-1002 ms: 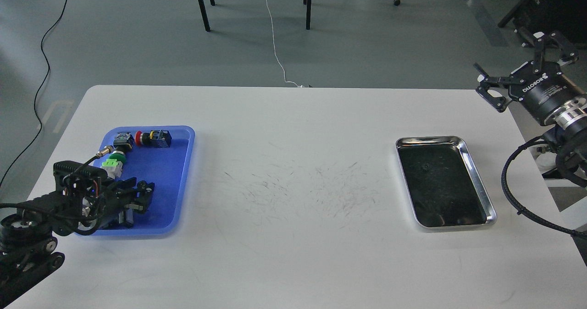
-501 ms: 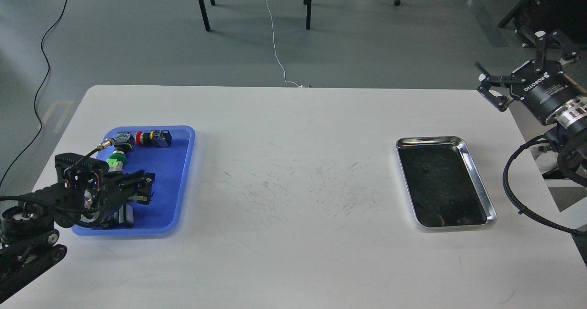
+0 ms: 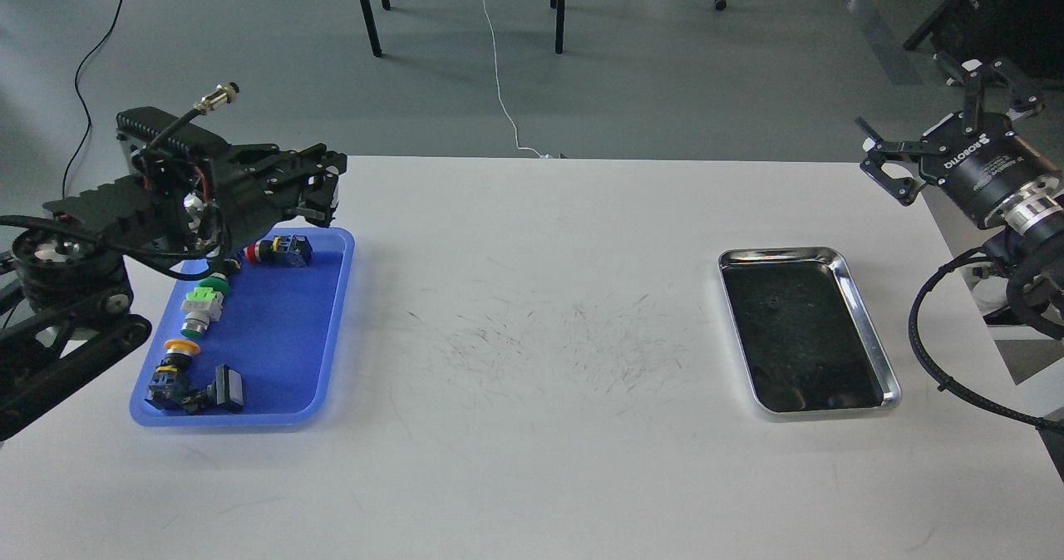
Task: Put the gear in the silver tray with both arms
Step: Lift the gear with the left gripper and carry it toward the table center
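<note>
Left gripper (image 3: 320, 184) above blue tray's far edge, fingers close together; grasp cannot be told. Right gripper (image 3: 943, 124) spread wide, holding nothing, beyond tabletop's right edge. White tabletop (image 3: 532, 460) scuffed at centre. Blue tray (image 3: 287, 361) left, holding push-button switches. Silver tray (image 3: 864, 327) right, well apart.

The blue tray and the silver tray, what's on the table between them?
Nothing stands between the blue tray and the silver tray: the head view shows only bare white table with dark scuff marks.
</note>
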Tool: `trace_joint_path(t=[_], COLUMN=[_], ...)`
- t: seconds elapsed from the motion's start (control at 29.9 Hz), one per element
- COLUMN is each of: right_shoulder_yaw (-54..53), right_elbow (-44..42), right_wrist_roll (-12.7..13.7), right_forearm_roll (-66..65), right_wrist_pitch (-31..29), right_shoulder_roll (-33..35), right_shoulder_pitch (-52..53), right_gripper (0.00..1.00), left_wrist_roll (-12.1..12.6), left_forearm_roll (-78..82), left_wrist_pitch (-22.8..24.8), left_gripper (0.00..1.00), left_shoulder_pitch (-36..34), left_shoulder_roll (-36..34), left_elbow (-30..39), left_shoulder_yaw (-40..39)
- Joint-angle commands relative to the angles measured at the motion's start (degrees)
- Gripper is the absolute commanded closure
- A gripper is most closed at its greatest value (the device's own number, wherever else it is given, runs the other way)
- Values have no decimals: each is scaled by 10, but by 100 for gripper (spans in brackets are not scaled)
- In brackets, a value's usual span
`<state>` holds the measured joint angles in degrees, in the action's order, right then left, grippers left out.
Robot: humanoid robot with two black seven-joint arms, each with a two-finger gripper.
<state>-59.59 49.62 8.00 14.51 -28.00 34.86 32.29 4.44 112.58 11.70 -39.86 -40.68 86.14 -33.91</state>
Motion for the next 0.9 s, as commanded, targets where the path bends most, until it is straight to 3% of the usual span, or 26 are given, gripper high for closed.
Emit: trace_joint_path(t=[0.0, 0.13, 0.5, 0.87], right_shoulder_yaw=[0, 0, 15, 14], right_elbow=[-5, -12, -17, -15], right_wrist_roll=[0, -1, 1, 1], right_forearm_roll=[-2, -3, -10, -10], right_wrist_pitch=[0, 0, 0, 0], right_shoulder_roll=[2, 5, 10, 11], right_shoulder_pitch=[-1, -1, -2, 1], right_gripper=[2, 2, 2, 2], left_wrist_roll=[33, 47, 30, 28], left_forearm_roll=[4, 26, 113, 124], left_wrist_pitch=[17, 16, 2, -17], left_gripper=[94, 94, 94, 94], left_shoulder_pitch=[-17, -29, -16, 13], left_shoulder_roll=[102, 204, 407, 407], left_elbow=[3, -18, -179, -221], left_shoulder_yaw=[10, 60, 137, 148])
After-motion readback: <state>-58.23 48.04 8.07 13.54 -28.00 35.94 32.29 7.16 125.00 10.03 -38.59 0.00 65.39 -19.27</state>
